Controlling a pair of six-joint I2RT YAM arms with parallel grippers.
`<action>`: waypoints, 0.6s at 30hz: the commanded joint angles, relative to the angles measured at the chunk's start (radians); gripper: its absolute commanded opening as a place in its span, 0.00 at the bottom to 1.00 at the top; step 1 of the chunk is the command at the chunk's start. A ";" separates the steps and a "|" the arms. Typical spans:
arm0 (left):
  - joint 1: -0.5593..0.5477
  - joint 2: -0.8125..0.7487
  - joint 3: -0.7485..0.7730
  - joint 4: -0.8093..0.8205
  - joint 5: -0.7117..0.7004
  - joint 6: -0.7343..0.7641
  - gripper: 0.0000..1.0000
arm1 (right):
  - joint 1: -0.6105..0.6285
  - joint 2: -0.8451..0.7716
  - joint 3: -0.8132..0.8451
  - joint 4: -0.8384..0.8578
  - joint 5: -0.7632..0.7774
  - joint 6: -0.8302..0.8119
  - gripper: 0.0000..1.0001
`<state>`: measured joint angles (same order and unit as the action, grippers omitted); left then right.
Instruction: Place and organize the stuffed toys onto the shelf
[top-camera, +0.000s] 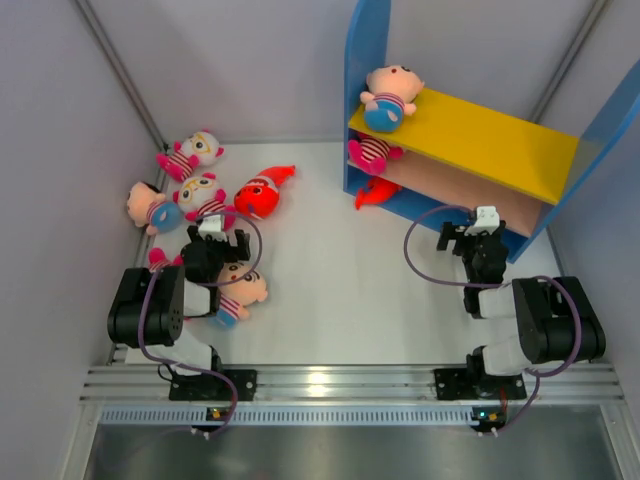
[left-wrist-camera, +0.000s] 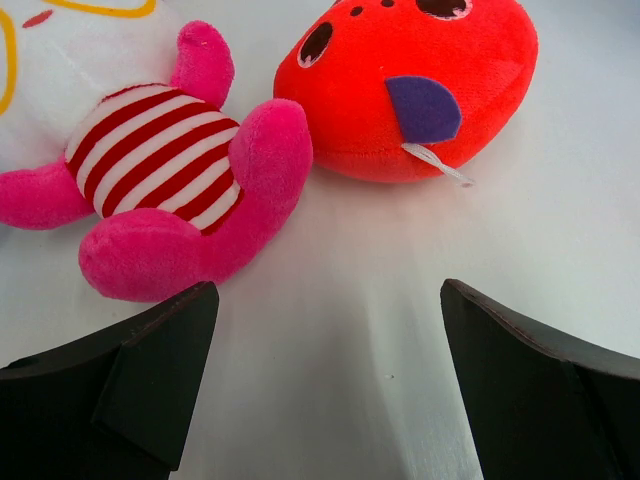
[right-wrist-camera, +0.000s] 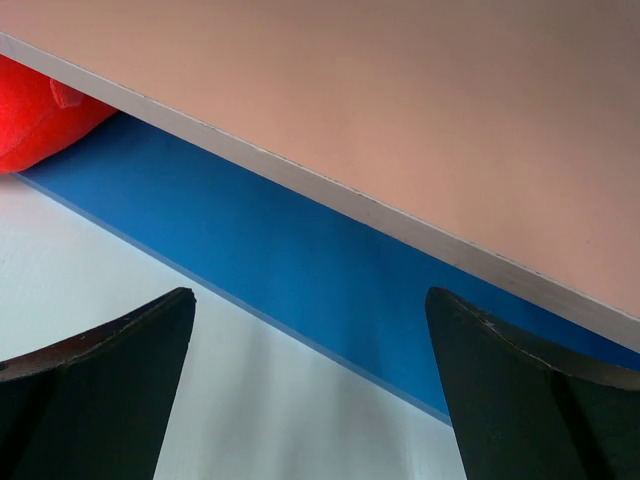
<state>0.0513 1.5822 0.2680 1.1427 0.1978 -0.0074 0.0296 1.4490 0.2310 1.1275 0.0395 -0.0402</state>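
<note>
Left tool (left-wrist-camera: 330, 395) is spread wide open above the counter (left-wrist-camera: 380, 270), with nothing between its dark fingers (left-wrist-camera: 150, 380), only bare white surface. Just past the fingertips lies a striped doll (left-wrist-camera: 160, 165), belly up, its pink leg touching the red fish (left-wrist-camera: 410, 80) on its right. From above, that pair sits in the loose cluster on the left of the counter. There's another striped doll (top-camera: 190, 153) farther back and a peach doll (top-camera: 150, 207) at the group's left edge. A second peach doll (top-camera: 240, 288) lies nearer, right beside the left arm (top-camera: 150, 305). A bit of pink pokes out at that arm's left side; can't tell what it belongs to.

Over to the right now: the shelf (top-camera: 365, 60) stands at the far right, angled, and its left end is loaded on every tier. A shelved peach doll (top-camera: 388, 95) sits on the yellow top board (top-camera: 480, 140). A shelved striped doll (top-camera: 372, 152) is on the tan middle board (right-wrist-camera: 400, 110). A shelved red fish (top-camera: 375, 190) lies down on the blue base (right-wrist-camera: 280, 270), poking out past the front.

Right tool (right-wrist-camera: 310, 395) is also wide open and gripping nothing. It sits just in front of the shelf's near edge, facing the gap between base and middle board. That fish is off to its left, well apart from the fingers.
</note>
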 joint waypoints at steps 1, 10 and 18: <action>-0.004 0.004 0.013 0.042 0.015 -0.003 0.99 | -0.019 0.002 0.027 0.026 -0.012 0.022 0.99; -0.002 -0.001 0.011 0.042 0.011 -0.006 0.99 | -0.017 -0.002 0.021 0.031 -0.035 0.011 0.99; 0.025 -0.151 0.535 -1.005 0.204 0.116 0.87 | 0.010 -0.311 0.143 -0.484 -0.193 -0.033 0.98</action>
<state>0.0658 1.4895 0.5770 0.6125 0.2859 0.0269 0.0307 1.2526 0.2710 0.8639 -0.0734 -0.0605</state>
